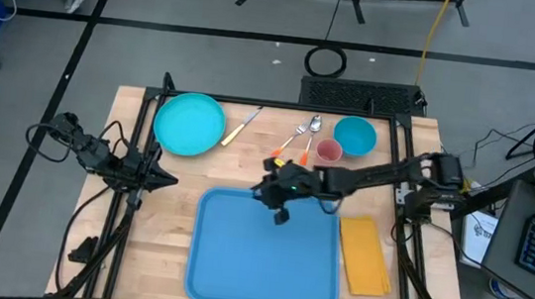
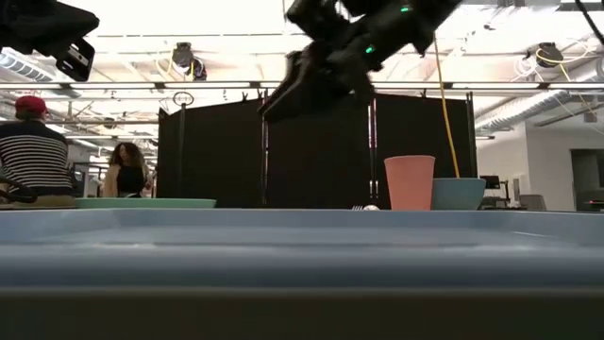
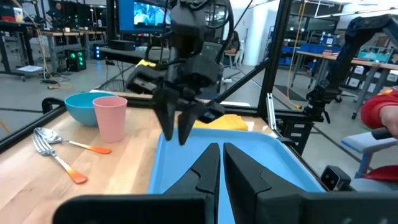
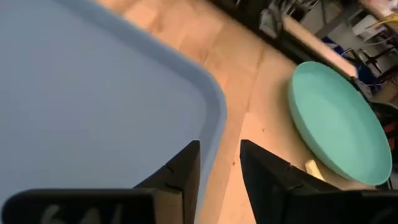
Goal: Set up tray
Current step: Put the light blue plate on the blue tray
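Note:
The blue tray point(image 1: 266, 254) lies flat on the wooden table near its front edge, seen also in the right wrist view point(image 4: 93, 93). My right gripper point(image 1: 281, 214) hangs in the air above the tray's far edge, slanting down, open, with nothing between its fingers point(image 4: 221, 168). The left wrist view shows it over the tray's far side point(image 3: 180, 127). My left gripper point(image 1: 167, 181) waits at the table's left edge, pointing level across the table, shut and holding nothing point(image 3: 221, 163).
Along the far side lie a turquoise plate point(image 1: 190, 124), a knife point(image 1: 240, 127), a fork and spoon with orange handles point(image 1: 303, 138), a pink cup point(image 1: 329, 154) and a blue bowl point(image 1: 355, 136). A yellow napkin point(image 1: 366, 254) lies right of the tray.

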Action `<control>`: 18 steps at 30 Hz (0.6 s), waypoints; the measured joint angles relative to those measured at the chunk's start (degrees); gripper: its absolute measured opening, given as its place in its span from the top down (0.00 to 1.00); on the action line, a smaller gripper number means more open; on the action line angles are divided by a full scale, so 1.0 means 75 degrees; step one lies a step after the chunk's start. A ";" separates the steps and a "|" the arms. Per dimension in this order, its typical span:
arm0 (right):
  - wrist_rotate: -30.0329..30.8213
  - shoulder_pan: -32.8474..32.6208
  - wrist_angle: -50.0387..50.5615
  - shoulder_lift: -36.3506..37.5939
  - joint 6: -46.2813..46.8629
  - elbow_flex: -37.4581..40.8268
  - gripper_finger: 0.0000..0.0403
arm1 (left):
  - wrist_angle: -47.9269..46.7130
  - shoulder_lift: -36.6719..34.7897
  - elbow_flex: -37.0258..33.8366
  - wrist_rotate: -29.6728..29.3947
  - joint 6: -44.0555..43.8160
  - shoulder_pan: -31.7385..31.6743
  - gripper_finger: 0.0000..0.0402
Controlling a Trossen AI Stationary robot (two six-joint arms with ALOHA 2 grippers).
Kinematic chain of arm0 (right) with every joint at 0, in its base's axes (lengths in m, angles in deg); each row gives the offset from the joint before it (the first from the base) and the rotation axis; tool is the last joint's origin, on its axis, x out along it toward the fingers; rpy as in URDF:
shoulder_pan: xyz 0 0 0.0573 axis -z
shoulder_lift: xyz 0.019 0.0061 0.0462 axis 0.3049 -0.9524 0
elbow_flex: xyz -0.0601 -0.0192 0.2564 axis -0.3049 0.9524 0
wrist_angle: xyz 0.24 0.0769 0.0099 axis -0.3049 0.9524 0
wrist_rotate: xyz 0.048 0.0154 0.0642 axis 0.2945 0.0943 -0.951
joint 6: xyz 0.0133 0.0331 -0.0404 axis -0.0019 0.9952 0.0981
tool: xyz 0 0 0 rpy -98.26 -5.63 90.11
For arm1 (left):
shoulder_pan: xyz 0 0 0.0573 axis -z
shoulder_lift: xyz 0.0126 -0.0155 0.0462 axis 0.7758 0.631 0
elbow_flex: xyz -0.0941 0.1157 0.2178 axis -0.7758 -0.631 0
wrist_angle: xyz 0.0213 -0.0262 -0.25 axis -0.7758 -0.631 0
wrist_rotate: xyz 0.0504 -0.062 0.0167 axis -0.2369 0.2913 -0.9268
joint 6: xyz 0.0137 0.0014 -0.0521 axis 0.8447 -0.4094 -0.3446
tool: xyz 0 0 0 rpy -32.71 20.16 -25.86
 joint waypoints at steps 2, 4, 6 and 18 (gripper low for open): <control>-0.0005 0.0070 0.0230 -0.0308 -0.0301 -0.0402 0.73 | -0.0039 0.0000 0.0000 0.0037 -0.0040 0.0000 0.94; -0.0006 0.0149 0.0387 -0.0536 -0.0556 -0.0810 0.73 | -0.0109 0.0000 0.0000 0.0051 -0.0136 0.0000 0.94; -0.0005 0.0256 0.0544 -0.0752 -0.0736 -0.1204 0.73 | -0.0133 0.0000 0.0000 0.0051 -0.0206 0.0000 0.94; -0.0384 0.0534 0.0930 -0.1319 -0.0308 -0.2037 0.73 | 0.0408 -0.0001 0.0000 -0.0168 0.0369 0.0000 0.94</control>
